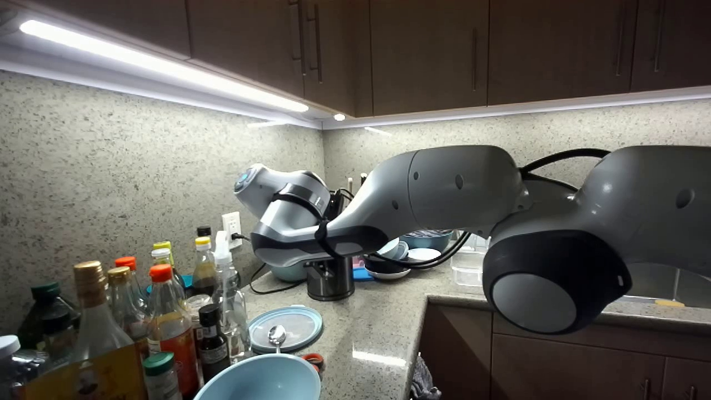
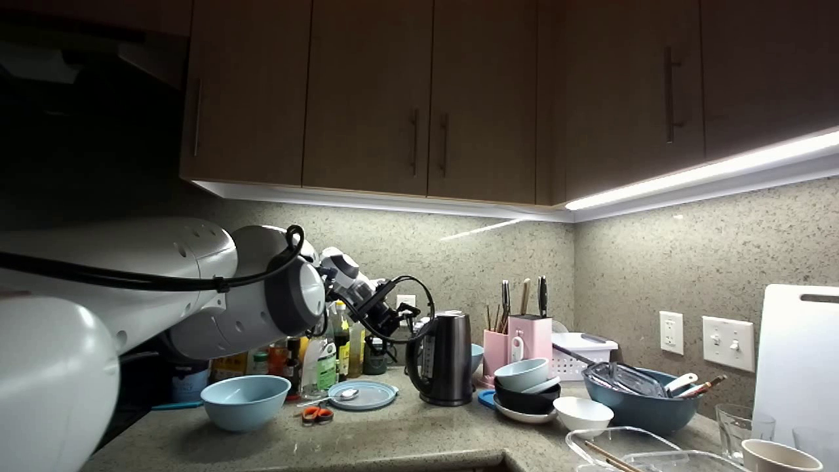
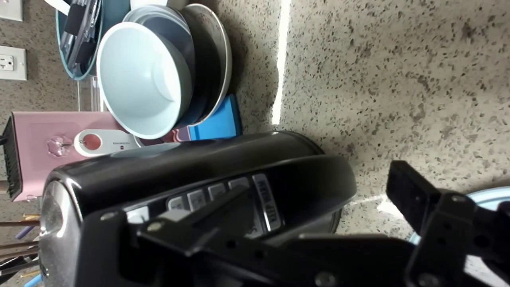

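A dark metal kettle [image 3: 179, 163] stands upright on the counter, also in both exterior views [image 1: 330, 283] [image 2: 452, 360]. In the wrist view it looks sideways, with silver buttons and a "KEEP WARM" label on its handle [image 3: 314, 179]. My gripper [image 3: 320, 189] is open and empty. One finger overlaps the handle's button panel in the wrist view; the other is apart from it, over the counter. I cannot tell whether a finger touches the kettle. In an exterior view the gripper [image 2: 409, 314] is beside the kettle's upper handle side. The arm hides the kettle's top in an exterior view [image 1: 330, 272].
Stacked bowls [image 3: 139, 79] and a pink knife block [image 3: 71, 147] are beside the kettle. A pale blue lid [image 2: 370, 396] with a spoon [image 2: 349, 394], orange-handled scissors [image 2: 317, 415] and a blue bowl [image 2: 246, 403] lie along the counter. Bottles [image 1: 169, 328] stand by the wall.
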{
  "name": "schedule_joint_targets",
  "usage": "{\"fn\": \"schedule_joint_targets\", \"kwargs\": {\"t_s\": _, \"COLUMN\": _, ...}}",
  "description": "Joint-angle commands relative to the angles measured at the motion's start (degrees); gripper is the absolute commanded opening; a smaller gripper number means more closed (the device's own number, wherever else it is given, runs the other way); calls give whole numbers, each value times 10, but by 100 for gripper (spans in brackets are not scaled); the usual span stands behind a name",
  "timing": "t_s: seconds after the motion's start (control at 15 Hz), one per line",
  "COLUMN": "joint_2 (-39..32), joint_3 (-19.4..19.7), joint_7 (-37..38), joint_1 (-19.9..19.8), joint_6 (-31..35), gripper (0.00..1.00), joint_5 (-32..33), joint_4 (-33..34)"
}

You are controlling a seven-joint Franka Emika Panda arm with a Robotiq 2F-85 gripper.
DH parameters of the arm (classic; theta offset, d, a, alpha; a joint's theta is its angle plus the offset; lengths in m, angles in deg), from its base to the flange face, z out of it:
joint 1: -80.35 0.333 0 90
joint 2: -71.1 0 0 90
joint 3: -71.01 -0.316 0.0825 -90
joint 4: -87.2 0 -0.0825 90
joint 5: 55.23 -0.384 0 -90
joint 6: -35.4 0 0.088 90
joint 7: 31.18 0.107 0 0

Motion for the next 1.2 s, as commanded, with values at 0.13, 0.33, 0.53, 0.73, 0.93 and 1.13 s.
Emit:
{"fn": "schedule_joint_targets", "kwargs": {"t_s": 0.13, "joint_2": -12, "joint_3": -10, "joint_7": -16, "joint_1": -21, "joint_6": -2, "gripper": 100, "joint_5": -8, "joint_4": -16}}
{"fn": "schedule_joint_targets", "kwargs": {"t_s": 0.33, "joint_2": -9, "joint_3": -9, "joint_7": -11, "joint_1": -21, "joint_6": -8, "gripper": 100, "joint_5": -12, "joint_4": -43}}
{"fn": "schedule_joint_targets", "kwargs": {"t_s": 0.53, "joint_2": -10, "joint_3": -5, "joint_7": -11, "joint_1": -24, "joint_6": -9, "gripper": 100, "joint_5": -11, "joint_4": -44}}
{"fn": "schedule_joint_targets", "kwargs": {"t_s": 0.73, "joint_2": 0, "joint_3": 8, "joint_7": 5, "joint_1": -10, "joint_6": -24, "gripper": 100, "joint_5": -2, "joint_4": -30}}
{"fn": "schedule_joint_targets", "kwargs": {"t_s": 0.93, "joint_2": 15, "joint_3": 13, "joint_7": 22, "joint_1": 13, "joint_6": -61, "gripper": 100, "joint_5": 0, "joint_4": -9}}
{"fn": "schedule_joint_targets", "kwargs": {"t_s": 1.13, "joint_2": 38, "joint_3": -5, "joint_7": 49, "joint_1": 40, "joint_6": -150, "gripper": 100, "joint_5": -13, "joint_4": 5}}
